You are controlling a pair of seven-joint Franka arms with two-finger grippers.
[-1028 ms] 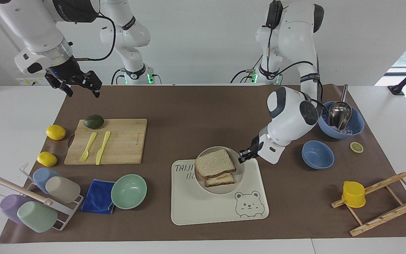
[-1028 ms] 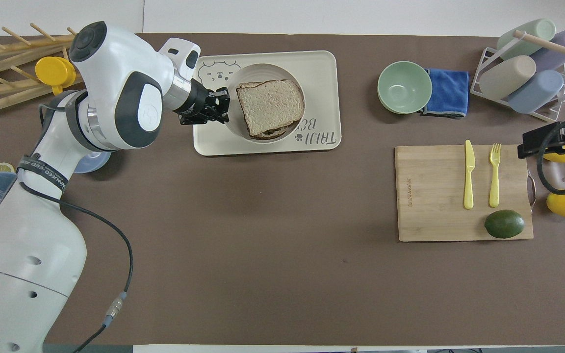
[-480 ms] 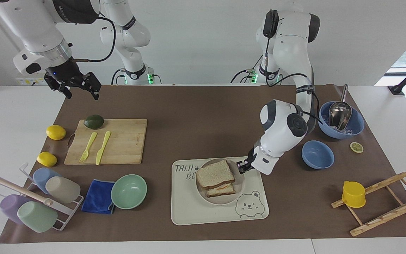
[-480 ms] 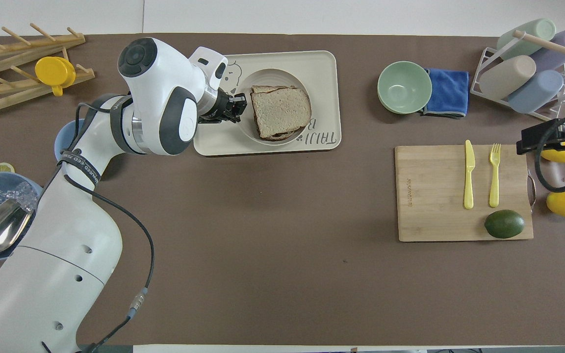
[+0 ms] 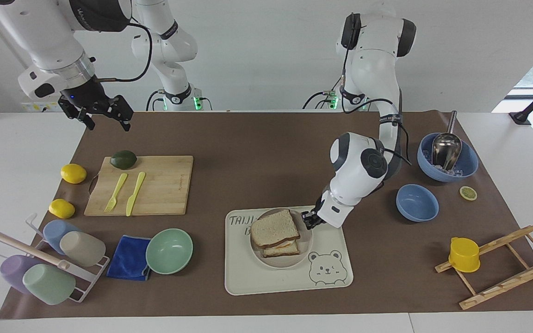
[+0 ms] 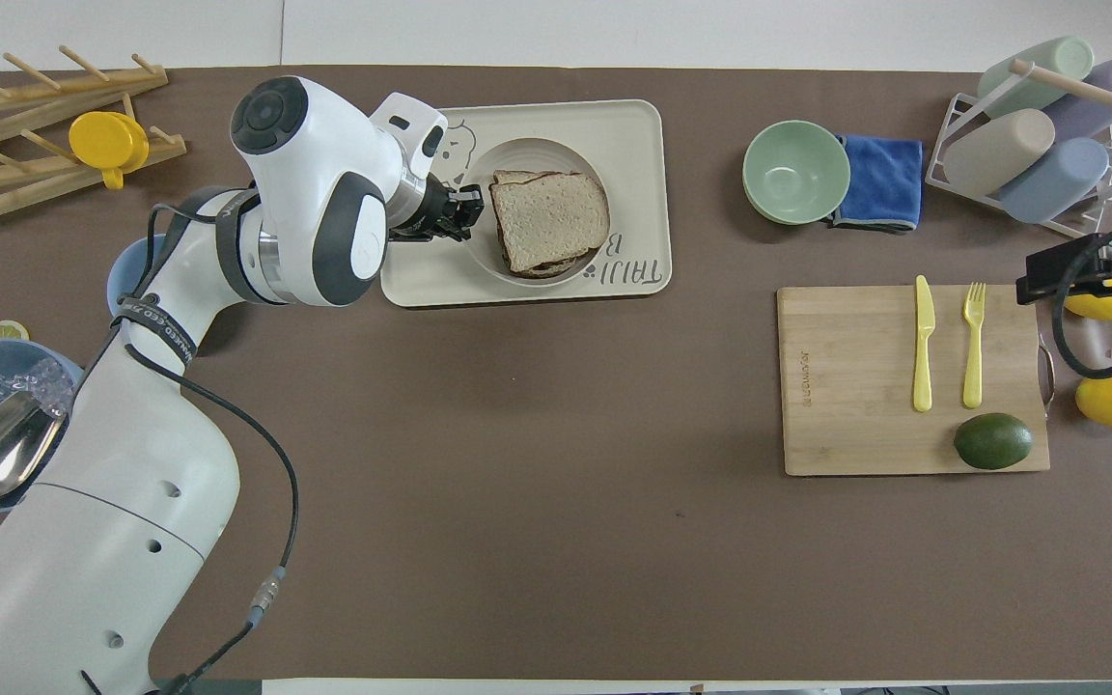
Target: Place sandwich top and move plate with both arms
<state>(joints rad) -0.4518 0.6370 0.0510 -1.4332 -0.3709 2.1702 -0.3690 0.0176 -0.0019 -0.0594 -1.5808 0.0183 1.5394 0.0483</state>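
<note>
White left arm bends low from its base, elbow up, forearm angled down so the left gripper [image 5: 308,219] sits at the rim of the plate [image 5: 304,252], pinched on that rim by the look of it. Right gripper [image 5: 104,112] hangs in the air over the table edge near the cutting board [image 5: 164,185], fingers spread, arm waiting. Sandwich top [image 5: 275,227] lies on the lower slice w/ egg, on the plate, on the bear tray [image 5: 336,240]. Count: 2 arms, 2 bread slices, 1 plate, 1 tray, 2 lemons [image 5: 73,173]. Vs. a sec ago: plate was lifted, now down on the tray and shifted toward the right arm's end.
</note>
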